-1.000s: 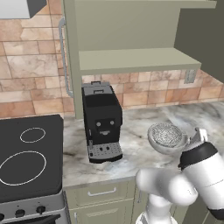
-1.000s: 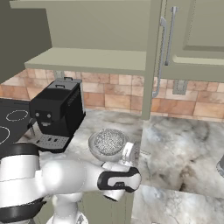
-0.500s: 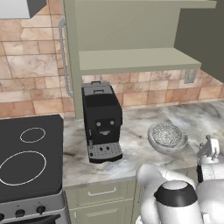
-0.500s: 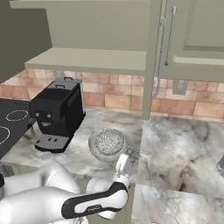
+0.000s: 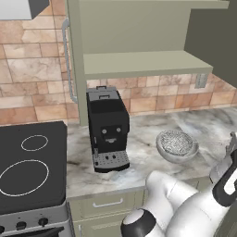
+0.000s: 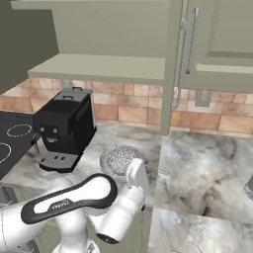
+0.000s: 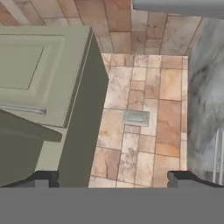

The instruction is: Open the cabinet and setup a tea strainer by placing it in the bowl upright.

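The cabinet (image 5: 148, 62) stands open, its plain shelf bare, one door edge-on (image 6: 170, 69) with its silver handle (image 6: 182, 59). On the counter the marbled bowl (image 5: 179, 156) (image 6: 105, 163) holds the grey mesh tea strainer (image 5: 175, 141) (image 6: 123, 158), which sits rim up inside it. My gripper (image 5: 233, 141) (image 6: 136, 168) hangs just right of the bowl, near the counter's front edge, open and holding nothing. In the hand view the gripper (image 7: 113, 178) points at a cabinet door (image 7: 43, 74) and the tiled wall, fingertips (image 7: 43, 177) wide apart.
A black coffee machine (image 5: 109, 127) (image 6: 64, 128) stands left of the bowl. Further left lies the black cooktop (image 5: 28, 162). A wall outlet (image 6: 202, 98) (image 7: 135, 117) sits on the backsplash. Marbled counter (image 6: 207, 168) stretches to the right. Drawers (image 5: 109, 203) run under the counter.
The arm has folded down and its hand has drifted a little right, away from the bowl. The strainer and bowl have stayed put. The jaws have stayed open.
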### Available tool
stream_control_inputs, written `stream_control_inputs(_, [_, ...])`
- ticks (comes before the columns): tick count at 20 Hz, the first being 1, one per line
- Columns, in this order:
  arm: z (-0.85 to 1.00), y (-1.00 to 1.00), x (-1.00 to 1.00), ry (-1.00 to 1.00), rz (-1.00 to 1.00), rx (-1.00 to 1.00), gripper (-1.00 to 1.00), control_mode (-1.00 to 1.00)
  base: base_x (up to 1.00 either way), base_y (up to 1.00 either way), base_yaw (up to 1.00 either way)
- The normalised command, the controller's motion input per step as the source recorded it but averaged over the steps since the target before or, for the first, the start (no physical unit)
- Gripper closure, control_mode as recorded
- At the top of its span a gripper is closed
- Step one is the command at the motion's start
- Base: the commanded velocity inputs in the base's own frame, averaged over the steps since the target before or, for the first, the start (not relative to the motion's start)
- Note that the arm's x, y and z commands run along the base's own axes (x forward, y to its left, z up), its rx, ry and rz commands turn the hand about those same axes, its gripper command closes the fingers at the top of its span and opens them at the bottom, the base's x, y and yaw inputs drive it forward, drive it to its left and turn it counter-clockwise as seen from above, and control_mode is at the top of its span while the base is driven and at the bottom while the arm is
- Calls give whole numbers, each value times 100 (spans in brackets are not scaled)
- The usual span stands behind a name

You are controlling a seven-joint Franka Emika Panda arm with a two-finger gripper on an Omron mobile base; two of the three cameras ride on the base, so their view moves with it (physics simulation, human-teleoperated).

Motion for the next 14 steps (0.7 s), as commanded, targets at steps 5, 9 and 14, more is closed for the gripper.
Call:
stream_control_inputs(5, [13,2,-3,68,1,-11,-100,-100,0,0,0])
stream_control_inputs(9, [3,11,-26,82,8,-21,-100,-100,0,0,0])
stream_control_inputs(14, [61,0,-15,70,21,-10,-100,-100,0,0,0])
